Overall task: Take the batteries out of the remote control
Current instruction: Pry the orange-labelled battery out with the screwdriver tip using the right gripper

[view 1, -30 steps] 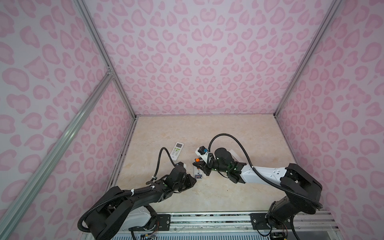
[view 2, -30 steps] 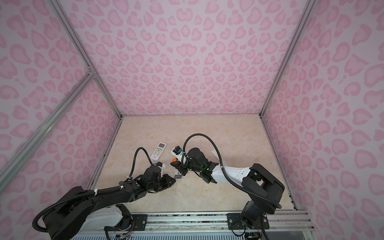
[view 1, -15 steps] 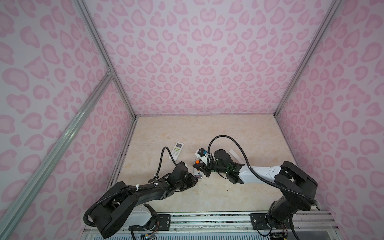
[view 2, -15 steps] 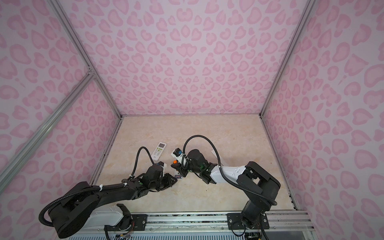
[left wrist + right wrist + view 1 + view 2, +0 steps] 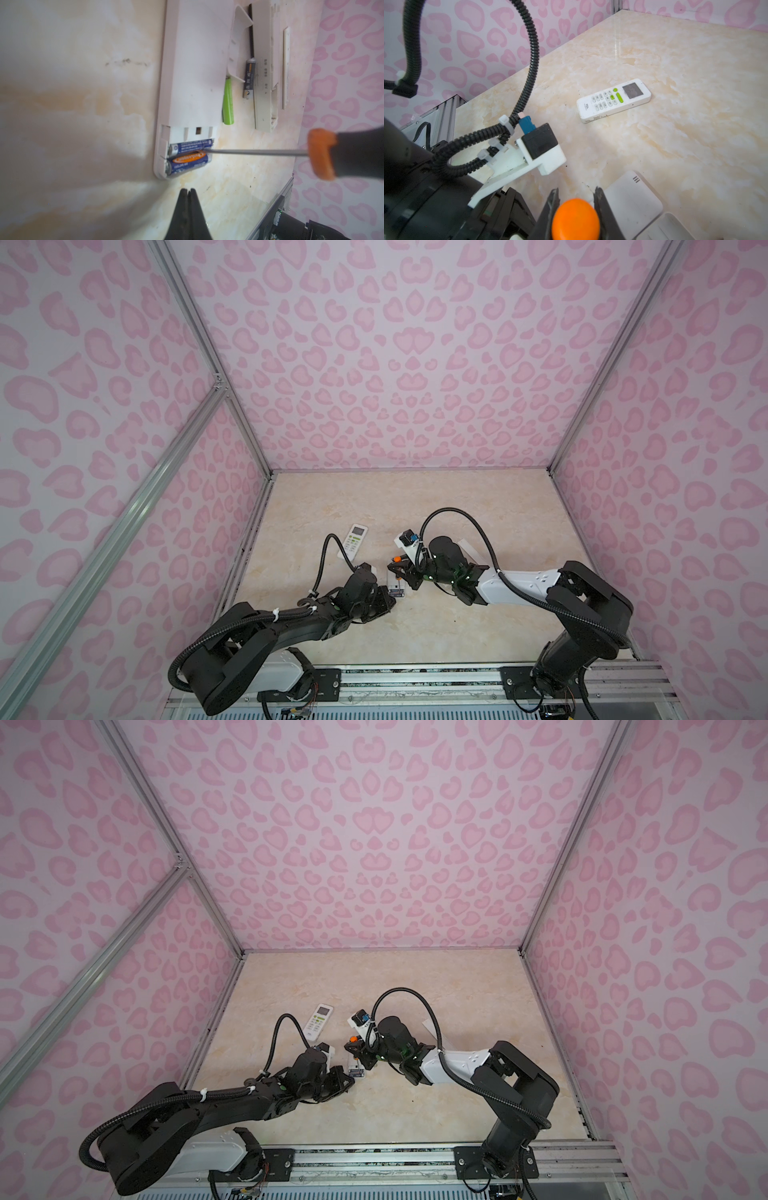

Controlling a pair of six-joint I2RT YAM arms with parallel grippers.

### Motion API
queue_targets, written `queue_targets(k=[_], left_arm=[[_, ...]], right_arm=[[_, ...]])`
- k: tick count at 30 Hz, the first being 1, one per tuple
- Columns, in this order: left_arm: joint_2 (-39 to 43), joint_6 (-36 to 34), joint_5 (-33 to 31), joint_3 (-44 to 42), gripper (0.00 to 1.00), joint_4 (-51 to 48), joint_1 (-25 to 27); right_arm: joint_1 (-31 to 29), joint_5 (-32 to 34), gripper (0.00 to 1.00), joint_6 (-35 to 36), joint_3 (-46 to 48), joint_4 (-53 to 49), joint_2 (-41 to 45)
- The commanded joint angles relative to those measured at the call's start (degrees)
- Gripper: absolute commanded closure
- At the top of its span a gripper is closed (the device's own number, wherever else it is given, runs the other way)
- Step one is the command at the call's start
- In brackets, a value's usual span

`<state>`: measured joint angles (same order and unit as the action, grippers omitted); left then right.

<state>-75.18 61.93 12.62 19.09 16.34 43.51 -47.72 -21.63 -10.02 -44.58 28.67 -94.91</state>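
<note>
A white remote control [image 5: 193, 68] lies face down with its battery bay uncovered [image 5: 395, 588]. Two blue batteries [image 5: 190, 146] [image 5: 188, 164] sit in the bay, the nearer one tilted up at one end. The steel shaft of a screwdriver [image 5: 249, 152] reaches between them. My right gripper [image 5: 576, 191] is shut on its orange-and-black handle [image 5: 575, 218]. A lime green battery [image 5: 228, 101] and a black battery [image 5: 249, 79] lie loose on the table beside the remote. My left gripper [image 5: 188, 190] is shut and empty, just short of the bay end.
A second white remote with green buttons [image 5: 613, 99] lies face up further back [image 5: 353, 542] [image 5: 318, 1022]. A loose white battery cover [image 5: 239, 37], another white remote body [image 5: 266, 62] and a thin white strip [image 5: 286, 68] lie past the loose batteries. Pink walls enclose the table.
My left gripper's jaws have closed with nothing in them. The right arm has shifted slightly right with the screwdriver.
</note>
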Motion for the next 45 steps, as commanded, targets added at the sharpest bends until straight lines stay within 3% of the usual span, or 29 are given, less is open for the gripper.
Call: queue_targets(k=[1,12,45], left_arm=[[0.48,0.36,0.06,0.31,0.97,1.5,0.99],[-4.55,0.89,0.14,2.33,0.96,2.14,1.85],[-5.99,0.81,-4.42,2.29,0.96,0.91,1.88]], right_arm=[[0.77,1.62,1.0,-2.18,-0.35,-1.49,-0.63],[2.02,1.19,1.0,-6.59,-1.47,-4.05,-2.38],[2.28,1.25,1.0,-12.62,-5.7,-8.77,-3.43]])
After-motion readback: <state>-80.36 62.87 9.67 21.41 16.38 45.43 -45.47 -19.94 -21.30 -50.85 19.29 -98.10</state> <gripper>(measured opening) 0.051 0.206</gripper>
